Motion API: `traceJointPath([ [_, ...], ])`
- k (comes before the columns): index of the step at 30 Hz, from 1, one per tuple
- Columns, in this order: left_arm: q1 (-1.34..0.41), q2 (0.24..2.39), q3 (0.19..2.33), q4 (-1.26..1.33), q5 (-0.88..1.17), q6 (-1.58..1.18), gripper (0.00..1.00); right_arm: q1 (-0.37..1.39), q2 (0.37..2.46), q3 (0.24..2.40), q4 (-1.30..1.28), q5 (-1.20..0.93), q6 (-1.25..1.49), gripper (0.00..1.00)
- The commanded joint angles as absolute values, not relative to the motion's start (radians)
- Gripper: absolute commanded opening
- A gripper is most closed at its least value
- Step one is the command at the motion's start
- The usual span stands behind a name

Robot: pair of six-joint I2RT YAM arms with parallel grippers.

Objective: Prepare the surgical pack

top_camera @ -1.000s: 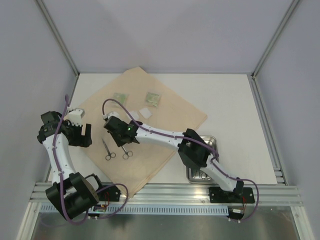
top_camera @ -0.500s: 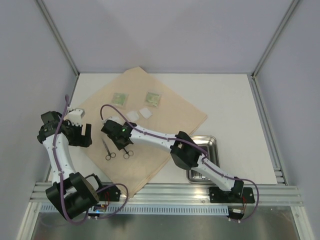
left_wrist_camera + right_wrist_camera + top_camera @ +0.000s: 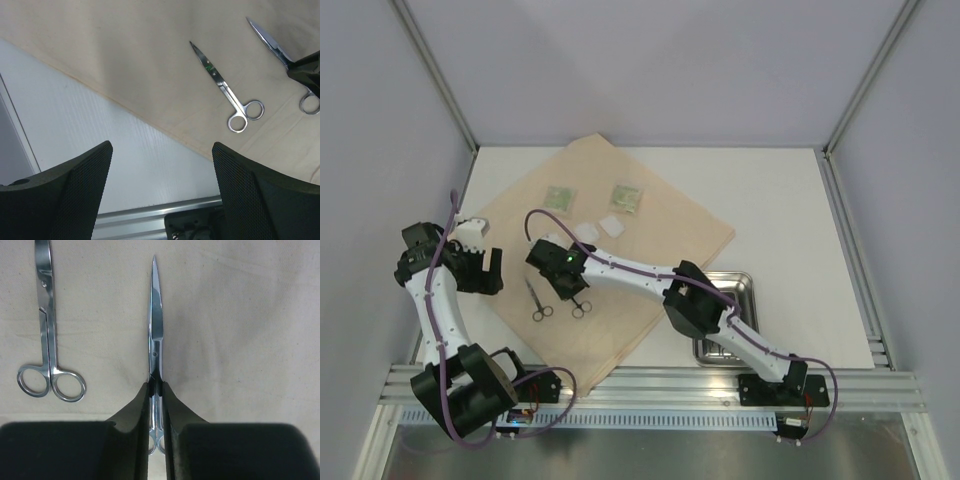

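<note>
The tan cloth (image 3: 650,230) lies spread on the table. Two small metal scissors lie on its near left part. My right gripper (image 3: 156,390) is shut on the shanks of the right-hand scissors (image 3: 156,330), blades pointing away, still flat on the cloth (image 3: 240,315). The other scissors (image 3: 47,330) lie free to their left, also seen in the left wrist view (image 3: 225,92). My left gripper (image 3: 162,190) stands open and holds nothing, over the bare table beside the cloth's left edge (image 3: 125,55). The steel tray (image 3: 745,285) sits at the near right, partly under the right arm.
Two green packets (image 3: 560,195) (image 3: 626,196) and two white pads (image 3: 586,230) (image 3: 611,225) lie on the far part of the cloth. The aluminium rail (image 3: 650,385) runs along the near edge. Walls enclose the table on three sides.
My right gripper has shifted slightly toward the near right and closed its jaws on the right-hand scissors. The left arm has not moved.
</note>
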State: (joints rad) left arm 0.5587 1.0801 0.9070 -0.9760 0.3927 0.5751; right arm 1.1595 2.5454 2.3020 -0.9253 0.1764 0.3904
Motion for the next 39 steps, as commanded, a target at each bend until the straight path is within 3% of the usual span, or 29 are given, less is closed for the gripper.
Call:
traceJointPath([
  [1,0.568,1.078,0.934,-0.973,0.399,0.594,0.91,1.161,2.543,2.228,-1.105,0.135,0.376,0.04],
  [3,0.568,1.078,0.934,-0.971,0.402,0.592,0.91,1.161,2.511,2.212,-1.080,0.149,0.374,0.01],
  [14,0.568,1.072,0.936,-0.976,0.400,0.598,0.91,1.158,2.321,2.066,-0.899,0.179,0.405,0.00],
  [28,0.568,1.071,0.936,-0.971,0.390,0.601,0.91,1.128,2.218,1.901,-0.807,0.183,0.430,0.01],
  [39,0.569,1.066,0.928,-0.968,0.385,0.609,0.91,1.103,2.260,1.871,-0.764,0.103,0.442,0.01],
])
